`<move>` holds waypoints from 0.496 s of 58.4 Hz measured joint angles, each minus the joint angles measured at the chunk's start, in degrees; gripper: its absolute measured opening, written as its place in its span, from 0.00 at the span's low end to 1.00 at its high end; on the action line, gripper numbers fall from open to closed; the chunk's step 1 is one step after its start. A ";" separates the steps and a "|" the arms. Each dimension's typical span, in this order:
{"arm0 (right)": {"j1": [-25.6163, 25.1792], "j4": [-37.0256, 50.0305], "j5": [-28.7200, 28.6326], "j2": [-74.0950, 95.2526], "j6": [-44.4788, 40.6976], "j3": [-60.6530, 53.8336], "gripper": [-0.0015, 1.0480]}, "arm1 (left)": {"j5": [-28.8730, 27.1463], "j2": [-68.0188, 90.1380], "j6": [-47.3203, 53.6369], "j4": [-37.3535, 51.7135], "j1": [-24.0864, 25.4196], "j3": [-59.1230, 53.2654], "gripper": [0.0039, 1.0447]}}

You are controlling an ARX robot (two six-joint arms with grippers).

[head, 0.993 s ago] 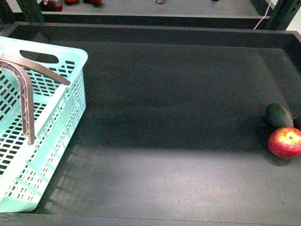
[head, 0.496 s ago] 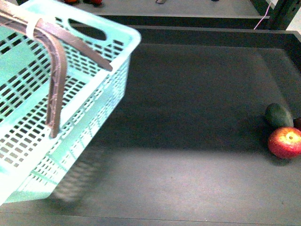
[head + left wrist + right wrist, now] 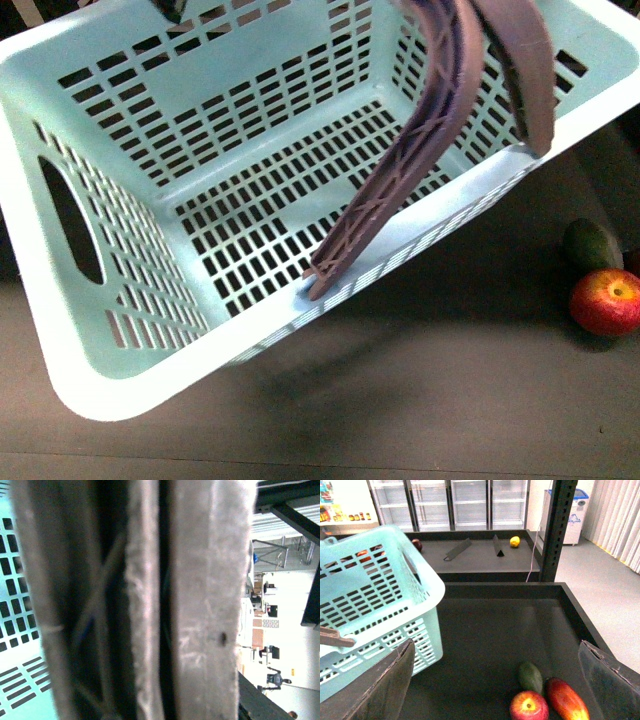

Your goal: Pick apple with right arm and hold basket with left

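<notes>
Front view evenly lit; my basket [image 3: 100,392] throws a soft shadow on the dark bench [image 3: 450,420] at six o'clock; my left wrist view is blurred, the handle [image 3: 200,605] too close, the room [image 3: 285,605] behind washed out.

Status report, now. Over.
Right fingers open, empty. Left fingers unseen; basket up, tilted, hanging by handles. Apple untouched, green fruit and reddish fruit crowding it.

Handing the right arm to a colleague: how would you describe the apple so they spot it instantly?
On the dark table, look far right of the pale mint-green slotted plastic basket, to a small fruit cluster at the table's right edge. The round red apple with a yellow-orange patch stands out: its neighbours are a dark green oval fruit and an elongated red-orange fruit.
</notes>
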 joint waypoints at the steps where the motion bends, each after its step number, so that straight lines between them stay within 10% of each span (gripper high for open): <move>1: 0.00 0.00 0.00 0.00 0.00 0.00 0.92 | 0.00 0.11 0.09 0.00 -0.24 0.20 0.27; 29: 0.00 0.00 0.00 0.00 0.02 0.00 0.92 | -0.22 1.77 2.64 0.57 -3.08 1.64 0.27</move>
